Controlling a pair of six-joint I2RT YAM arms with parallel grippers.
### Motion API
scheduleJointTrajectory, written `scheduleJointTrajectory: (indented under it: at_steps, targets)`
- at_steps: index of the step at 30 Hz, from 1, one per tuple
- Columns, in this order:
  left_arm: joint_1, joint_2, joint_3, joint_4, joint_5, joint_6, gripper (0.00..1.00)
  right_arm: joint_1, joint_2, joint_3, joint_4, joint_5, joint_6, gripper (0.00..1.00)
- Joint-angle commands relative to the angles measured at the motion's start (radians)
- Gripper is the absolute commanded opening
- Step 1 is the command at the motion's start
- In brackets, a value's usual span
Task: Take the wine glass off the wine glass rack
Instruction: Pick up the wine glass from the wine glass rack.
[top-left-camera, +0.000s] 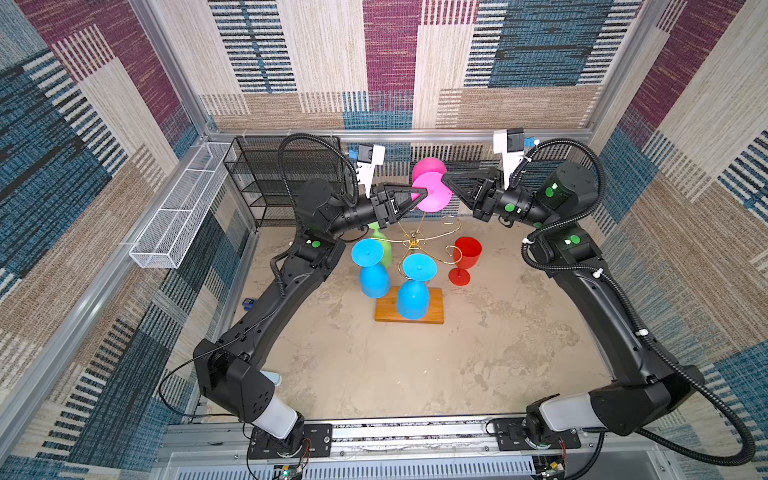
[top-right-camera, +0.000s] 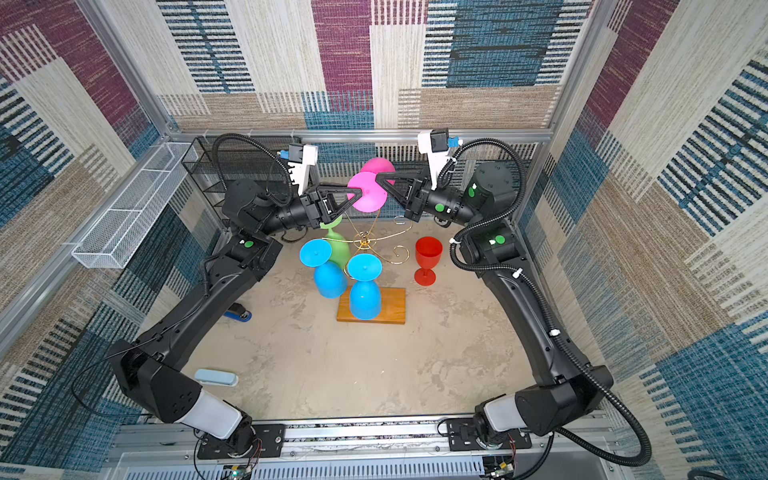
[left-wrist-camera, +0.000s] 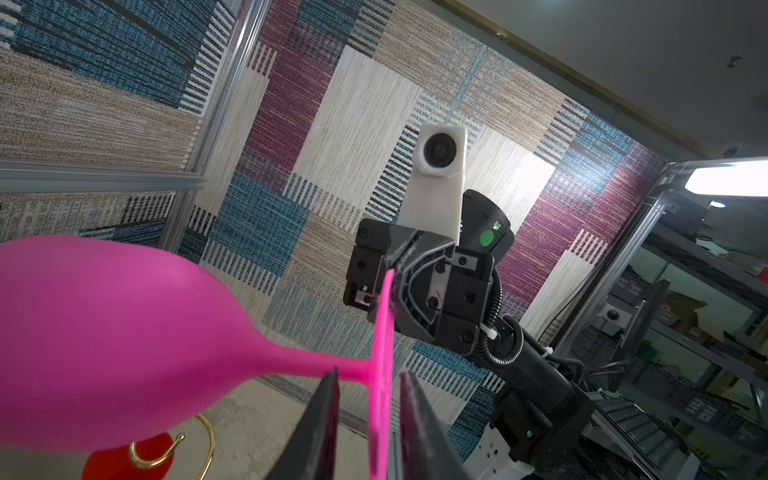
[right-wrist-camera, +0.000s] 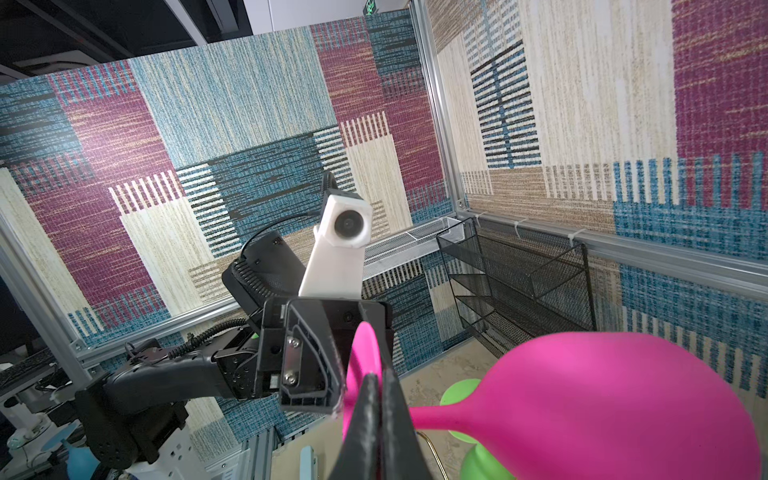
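Pink wine glass (top-left-camera: 434, 199) aloft on its side, at 12 o'clock of the wine glass rack (top-left-camera: 414, 241) hub. Right gripper (right-wrist-camera: 376, 376) pinches the foot's rim. Left gripper (left-wrist-camera: 369, 374) straddles the foot, jaws apart. Looks light, stiff, slick plastic; stem the surer hold.

Robotics lab cell, aluminium frame (top-left-camera: 399, 135), patterned wall panels (top-left-camera: 440, 62), 2 rail-mounted arms (top-left-camera: 266, 307), equipment shelves (left-wrist-camera: 706, 270) beyond

Black mesh shelf (top-left-camera: 257, 183) back-left corner; white wire tray (top-left-camera: 178, 212) on left wall beside it.
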Motion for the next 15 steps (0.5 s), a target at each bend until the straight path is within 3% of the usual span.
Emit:
scheduleJointTrajectory:
  at_steps: [1, 5, 11, 12, 15]
  targets:
    - [-0.001, 0.004, 0.009, 0.075, 0.014, -0.039, 0.17, 0.006, 0.007, 0.005, 0.048, 0.015, 0.013, 0.0]
    - [-0.003, 0.002, 0.009, 0.101, 0.014, -0.062, 0.01, 0.012, 0.017, 0.015, 0.047, 0.015, 0.013, 0.0]
    - [-0.001, -0.021, -0.002, 0.15, -0.024, -0.128, 0.0, 0.016, 0.014, 0.021, 0.027, 0.025, -0.002, 0.0]
    - [-0.001, -0.032, -0.006, 0.149, -0.04, -0.132, 0.0, 0.015, 0.008, 0.022, 0.012, 0.037, -0.016, 0.06]
    - [0.003, -0.073, -0.02, 0.088, -0.105, -0.11, 0.0, 0.015, -0.038, 0.011, -0.046, 0.13, -0.086, 0.4]
